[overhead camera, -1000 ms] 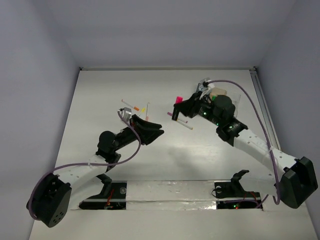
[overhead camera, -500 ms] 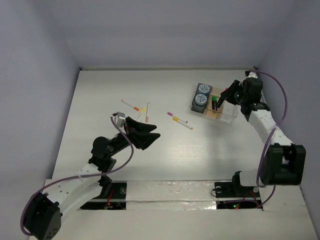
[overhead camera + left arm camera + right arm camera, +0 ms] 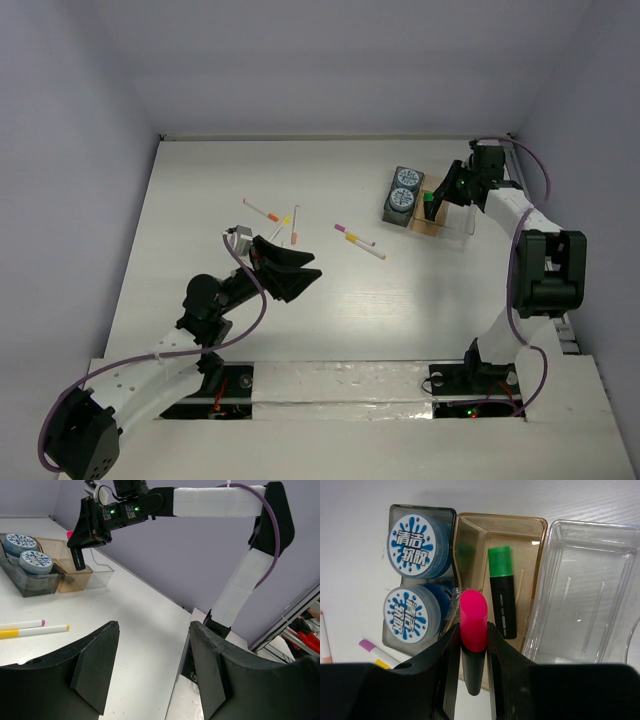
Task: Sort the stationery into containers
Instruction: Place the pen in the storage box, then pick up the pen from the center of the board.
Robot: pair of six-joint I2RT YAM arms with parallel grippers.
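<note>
Top external view: a white table (image 3: 340,330) is shown, with both arms reached out well apart.
Right gripper (image 3: 471,645): closed on a pink marker (image 3: 473,612). It has been carried from mid-table to above the tray, so this item is judged close to being placed.
Left gripper (image 3: 155,675): empty, with jaws parted and lately widened. It is hung near the pens, but held still and level, so no pick seems prepared.
Tray (image 3: 590,527): set at the table's far right, with nothing in its clear section.
Canisters (image 3: 415,545): two are stood in the dark section.
Green marker (image 3: 501,590): laid in the tan compartment, whose edge the pink marker is held over.
Pens (image 3: 360,241): five are left loose on the table and are yet to be sorted.
</note>
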